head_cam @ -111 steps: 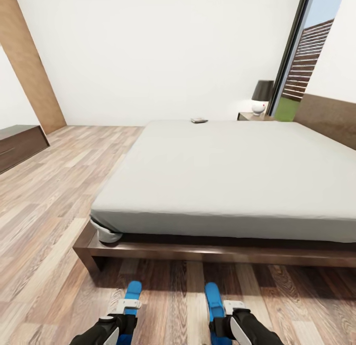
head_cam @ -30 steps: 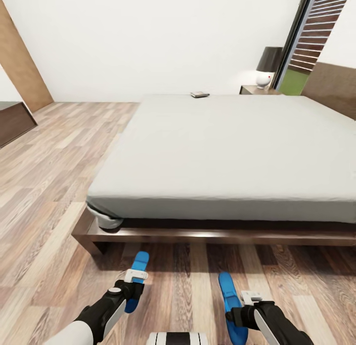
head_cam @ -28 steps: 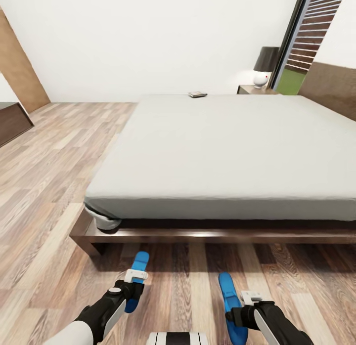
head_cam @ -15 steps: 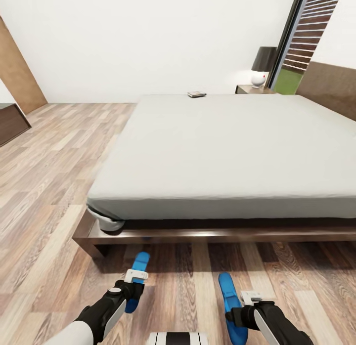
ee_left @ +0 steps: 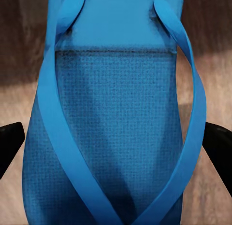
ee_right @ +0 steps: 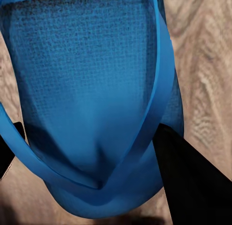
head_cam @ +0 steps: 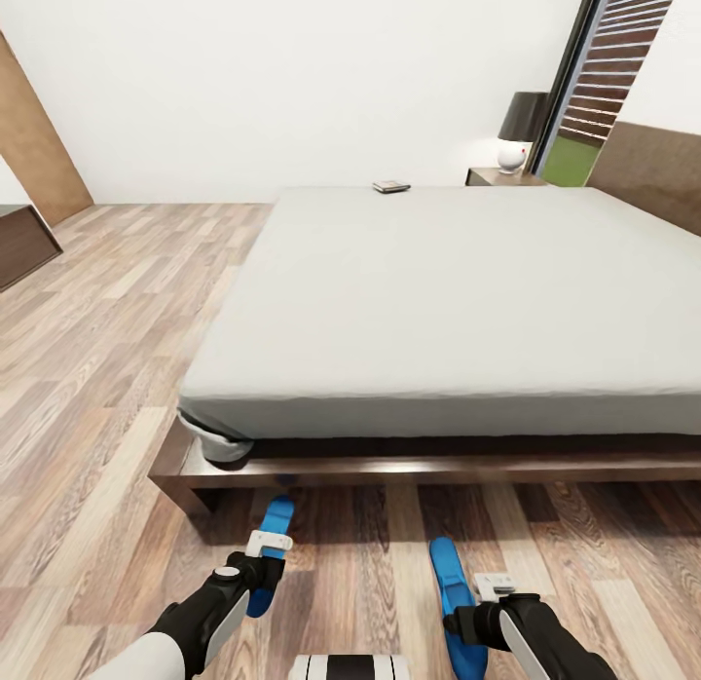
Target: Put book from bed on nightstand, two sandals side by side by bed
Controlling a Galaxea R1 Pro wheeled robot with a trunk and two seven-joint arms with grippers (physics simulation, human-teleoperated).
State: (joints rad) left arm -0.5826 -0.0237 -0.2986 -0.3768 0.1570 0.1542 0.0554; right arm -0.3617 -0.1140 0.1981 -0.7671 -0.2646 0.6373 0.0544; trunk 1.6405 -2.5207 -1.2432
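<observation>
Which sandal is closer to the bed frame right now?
The sandal in the left gripper: that left sandal has its tip almost at the bed frame. The right sandal sits further back.

Bright even render; soft shadow under the bed [head_cam: 438, 300]; wide-angle stretch at edges; blurred wrist close-ups

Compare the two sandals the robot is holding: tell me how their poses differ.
The left sandal in the left gripper points toward the bed frame, its toe close to it; the right sandal in the right gripper sits farther back and slants slightly. They are spaced apart, not side by side. Both are bright blue.
</observation>
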